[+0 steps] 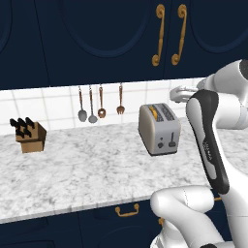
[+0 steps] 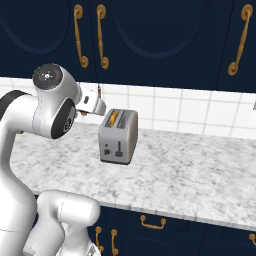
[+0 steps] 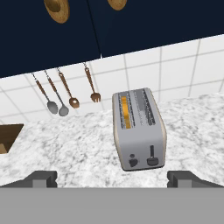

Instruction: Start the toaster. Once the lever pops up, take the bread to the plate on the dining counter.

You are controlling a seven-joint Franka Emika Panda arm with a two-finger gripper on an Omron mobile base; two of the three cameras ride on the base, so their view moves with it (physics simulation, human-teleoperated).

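The task stands past its first step: the toaster [image 3: 139,129] is already started, and the gripper [image 3: 112,177] hangs above and in front of it with its jaws spread wide and nothing between them. The toaster sits on the wall counter [image 1: 72,164] near the tiled backsplash [image 1: 58,104], a small boxy silver-grey body with rounded edges. The bread [image 3: 125,112] shows as a golden-tan strip sunk in the left slot, seen from the hand view. On the near end panel the lever [image 3: 152,156] is a small dark tab in a vertical slot, with a round knob [image 3: 133,161] just to its left. The next move likely calls for waiting for the tab to pop up, then taking the bread. The counter is white-grey marbled stone; a wooden knife block [image 1: 30,135] stands far left, and copper-handled utensils [image 1: 97,106] hang on the glossy tiles.
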